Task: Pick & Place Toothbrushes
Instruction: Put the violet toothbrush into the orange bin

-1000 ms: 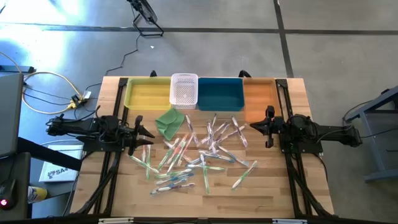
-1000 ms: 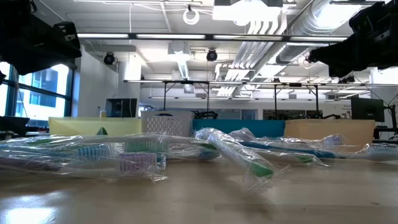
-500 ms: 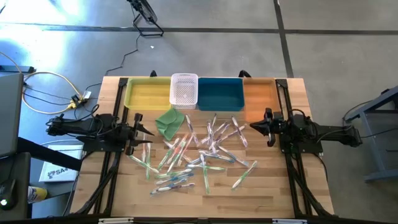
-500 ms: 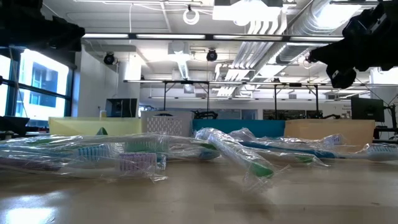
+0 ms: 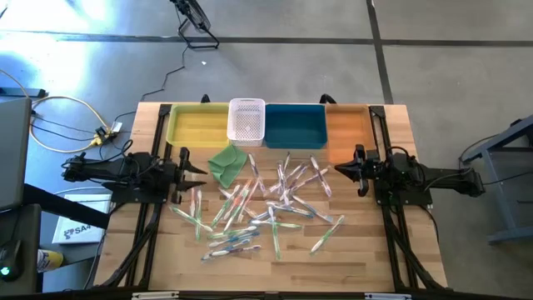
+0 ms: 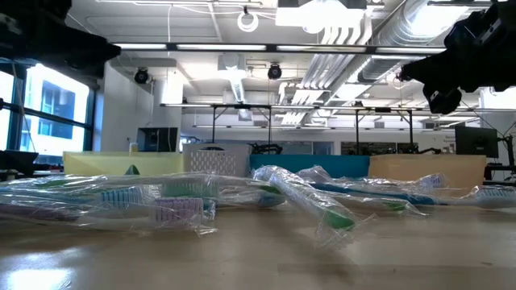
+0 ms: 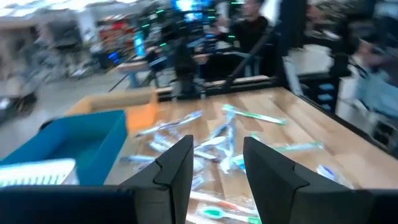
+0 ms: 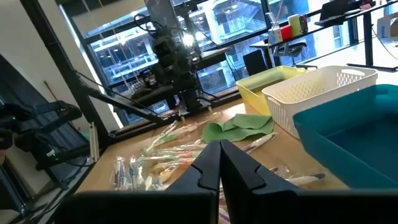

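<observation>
Toothbrushes [image 5: 265,204] lay scattered mid-table beside a green cloth [image 5: 227,162], before four bins [image 5: 275,125]. Left gripper [image 5: 185,172] hovered empty, fingers parted; right gripper [image 5: 356,169] hovered empty, fingers closed.

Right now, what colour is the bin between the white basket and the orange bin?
Teal blue. The bin shows best in the high view.

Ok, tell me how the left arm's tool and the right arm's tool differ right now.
The left arm's dark two-finger tool is open; the right arm's dark two-finger tool is shut. The left one sits by the folded green cloth; the right one by the orange tray. Both hold nothing.
</observation>
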`<control>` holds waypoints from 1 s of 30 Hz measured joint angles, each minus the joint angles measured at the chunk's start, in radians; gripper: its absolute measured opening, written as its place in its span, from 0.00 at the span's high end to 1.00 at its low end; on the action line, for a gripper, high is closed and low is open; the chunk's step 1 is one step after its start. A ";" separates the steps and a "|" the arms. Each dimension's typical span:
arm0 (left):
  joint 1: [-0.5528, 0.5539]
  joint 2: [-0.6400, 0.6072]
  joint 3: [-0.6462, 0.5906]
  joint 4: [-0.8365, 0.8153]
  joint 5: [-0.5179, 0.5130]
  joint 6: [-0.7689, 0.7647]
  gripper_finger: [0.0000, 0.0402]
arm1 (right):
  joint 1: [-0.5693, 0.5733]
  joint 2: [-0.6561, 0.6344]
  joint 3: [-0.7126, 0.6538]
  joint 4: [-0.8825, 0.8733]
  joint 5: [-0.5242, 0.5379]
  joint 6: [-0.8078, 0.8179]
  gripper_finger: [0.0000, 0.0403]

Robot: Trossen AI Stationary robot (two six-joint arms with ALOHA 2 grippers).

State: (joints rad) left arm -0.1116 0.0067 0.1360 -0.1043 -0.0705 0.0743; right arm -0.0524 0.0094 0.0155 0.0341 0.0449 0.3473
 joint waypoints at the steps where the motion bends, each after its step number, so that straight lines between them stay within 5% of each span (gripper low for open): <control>1: 0.000 0.000 0.000 0.000 -0.021 -0.025 0.66 | 0.000 0.000 0.000 0.000 -0.004 0.012 1.00; 14: 0.000 0.000 0.000 -0.003 -0.063 0.001 0.66 | 0.000 0.000 0.000 0.008 -0.045 0.049 1.00; 23: 0.000 0.000 0.000 -0.003 -0.125 0.004 0.66 | 0.036 0.043 0.013 0.121 0.215 0.007 1.00; 30: 0.000 0.000 0.000 -0.003 -0.126 0.004 0.66 | 0.081 0.170 0.094 0.073 0.315 0.008 1.00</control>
State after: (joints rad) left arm -0.1116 0.0067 0.1360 -0.1074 -0.1967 0.0780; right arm 0.0283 0.1797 0.1097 0.1071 0.3604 0.3556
